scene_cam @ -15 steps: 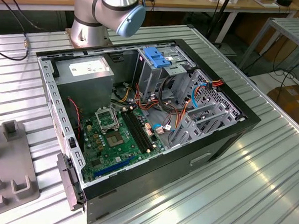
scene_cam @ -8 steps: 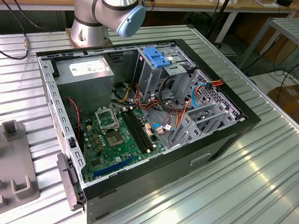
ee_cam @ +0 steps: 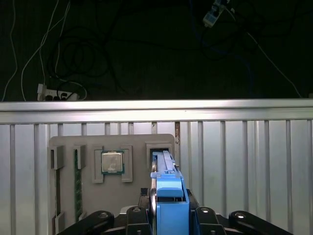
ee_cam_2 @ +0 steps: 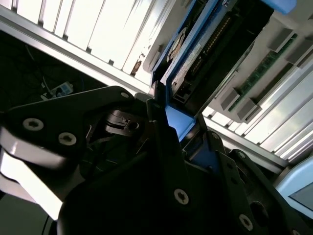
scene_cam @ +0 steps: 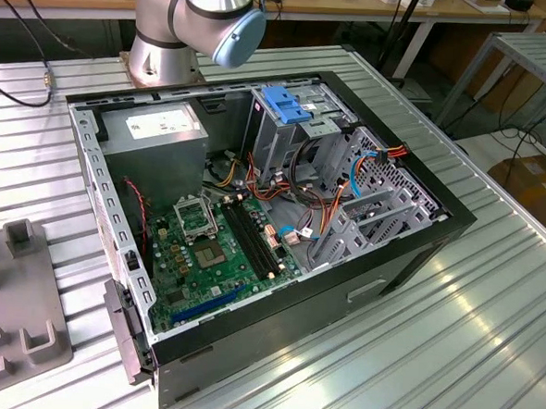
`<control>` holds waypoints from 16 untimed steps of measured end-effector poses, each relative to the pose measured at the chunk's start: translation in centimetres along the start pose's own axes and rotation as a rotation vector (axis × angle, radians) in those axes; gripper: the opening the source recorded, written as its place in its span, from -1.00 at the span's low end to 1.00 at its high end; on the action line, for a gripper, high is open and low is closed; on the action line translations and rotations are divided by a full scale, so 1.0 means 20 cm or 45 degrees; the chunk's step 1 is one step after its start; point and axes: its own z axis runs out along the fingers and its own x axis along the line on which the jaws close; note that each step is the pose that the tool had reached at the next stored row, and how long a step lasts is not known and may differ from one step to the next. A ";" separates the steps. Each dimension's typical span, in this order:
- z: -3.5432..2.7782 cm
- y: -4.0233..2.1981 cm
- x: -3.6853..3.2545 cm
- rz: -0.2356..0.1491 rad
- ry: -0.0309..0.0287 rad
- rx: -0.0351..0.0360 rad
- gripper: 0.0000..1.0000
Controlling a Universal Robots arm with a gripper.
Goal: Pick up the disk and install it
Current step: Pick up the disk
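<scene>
Disk (ee_cam: 166, 191) sits edge-on between the fingers (ee_cam: 138, 218) of the gripper (ee_cam: 170, 220), which press on its blue carrier frame from both sides. In the first wrist view it hangs over a grey tray (ee_cam: 127, 196) lying on the ribbed metal table (ee_cam: 244, 171). The disk's far end lines up with a narrow slot in that tray, and I cannot tell whether the end is still seated in it or just clear. Seen from this thin side, the drive's face and label are hidden.

In the second wrist view the drive's dark underside with its circuit board shows. A pale strip runs beside it, with print too fine to read. The black gripper body covers the lower part of the carrier.

The tray also holds a square processor (ee_cam: 112, 162) in one pocket and a green memory stick (ee_cam: 77, 181) standing on edge in another. Beyond the table's rim the floor is dark, with loose cables (ee_cam: 73, 58) faintly visible.

In the exterior view an open computer case (scene_cam: 275, 325) lies on the table. Inside are its motherboard (scene_cam: 214, 257), a grey power supply box (scene_cam: 157, 137) with an illegible white sticker (scene_cam: 162, 121), and a bare blue bracket (scene_cam: 287, 103) on the drive cage. The arm (scene_cam: 196, 14) stands behind the case, cut off by the picture's upper edge.
</scene>
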 end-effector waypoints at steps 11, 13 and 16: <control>-0.062 0.001 -0.001 0.000 0.0000 0.0000 -0.25; -0.077 0.001 -0.001 0.000 0.0000 0.0000 -0.25; -0.096 0.002 -0.002 0.000 0.0000 0.0001 -0.25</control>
